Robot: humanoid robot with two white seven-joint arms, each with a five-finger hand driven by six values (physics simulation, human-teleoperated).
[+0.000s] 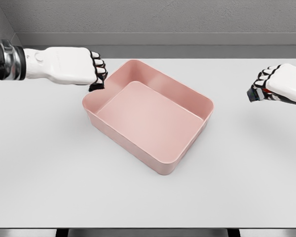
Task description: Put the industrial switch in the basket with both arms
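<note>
Between the two hands, a pink basket [148, 116] sits turned at an angle on the white table [44, 173], its interior bare; the industrial switch is partly visible in the right hand. The left hand [74, 65], fingers curled and grasping nothing, hovers just beside the basket's far-left corner. The right hand [281, 85], likewise curled, is well apart near the table's right edge. Open tabletop surrounds the basket.

We see a pink basket [179, 159] sitting upright on the table, turned at an angle. Its rectangular inside shows only bare floor.
</note>
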